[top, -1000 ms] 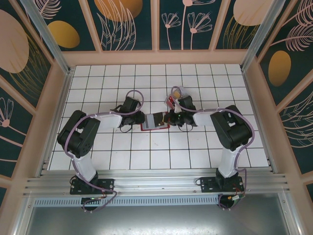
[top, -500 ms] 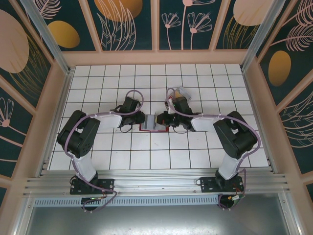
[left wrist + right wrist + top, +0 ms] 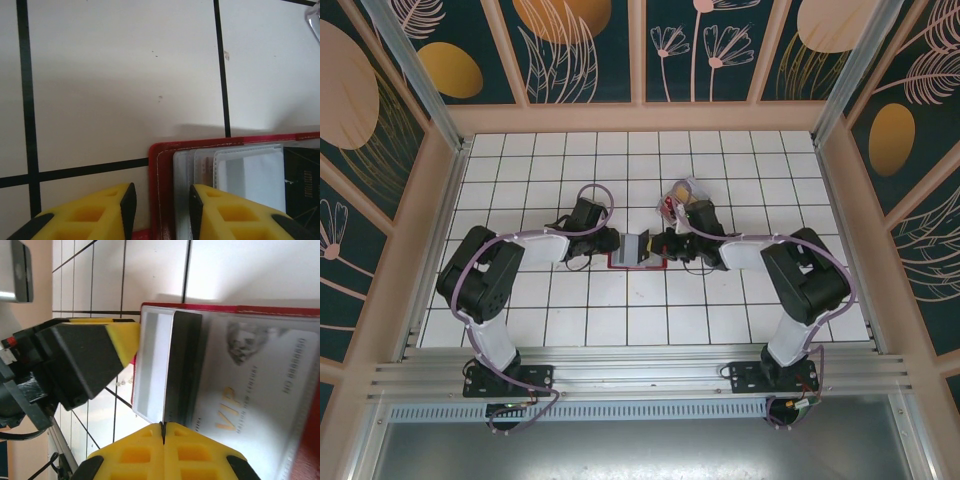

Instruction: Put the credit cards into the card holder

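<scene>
The right hand [image 3: 164,425], pinched together on a thin sleeve leaf [image 3: 156,365] of the card holder [image 3: 161,165] at tabletop centre, has just stood that leaf upright, likely baring a pocket, while the left hand [image 3: 162,192], fingers apart, straddles its 9 o'clock edge.

"What colour are the arms?"
"White links, black joints. Lilac cables loop along the left arm [image 3: 480,280] and right arm [image 3: 800,275]."
"And the ends?"
"The left pincer [image 3: 160,210] and right pincer [image 3: 164,432] have yellow pocketed fingers [image 3: 225,215] with black pads."
</scene>
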